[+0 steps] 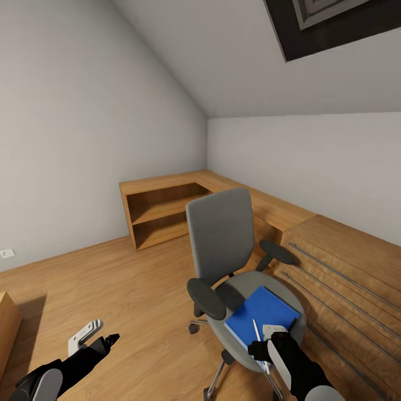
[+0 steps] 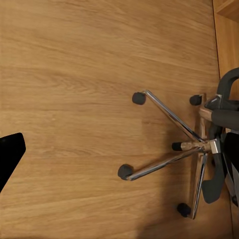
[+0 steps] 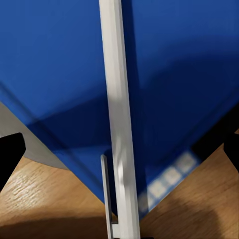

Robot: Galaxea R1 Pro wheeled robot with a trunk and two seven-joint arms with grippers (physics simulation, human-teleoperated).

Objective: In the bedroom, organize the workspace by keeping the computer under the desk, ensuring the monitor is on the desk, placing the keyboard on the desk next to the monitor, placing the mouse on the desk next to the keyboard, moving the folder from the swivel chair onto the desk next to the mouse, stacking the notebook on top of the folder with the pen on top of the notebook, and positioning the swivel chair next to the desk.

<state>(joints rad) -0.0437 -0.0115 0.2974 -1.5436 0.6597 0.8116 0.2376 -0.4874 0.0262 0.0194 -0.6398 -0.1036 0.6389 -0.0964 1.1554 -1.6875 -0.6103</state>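
Note:
The grey swivel chair [image 1: 220, 236] stands mid-room on the oak floor, its seat turned toward me. On the seat lies the blue folder [image 1: 262, 317], and a white pen [image 1: 257, 333] rests on its cover. My right gripper [image 1: 266, 341] hovers open just above the folder's near edge. In the right wrist view the pen [image 3: 117, 99] runs between its black fingers [image 3: 10, 154] over the blue folder [image 3: 59, 59]. My left gripper [image 1: 92, 337] hangs open and empty above bare floor left of the chair. Its wrist view looks down on the chair's chrome base [image 2: 191, 144].
Open oak corner shelves [image 1: 161, 211] sit along the far wall behind the chair. A light oak dresser with long metal bar handles [image 1: 345, 278] stands close on the chair's right. A wooden unit's corner [image 1: 6, 328] shows at the left edge. Bare floor [image 1: 111, 278] spreads left of the chair.

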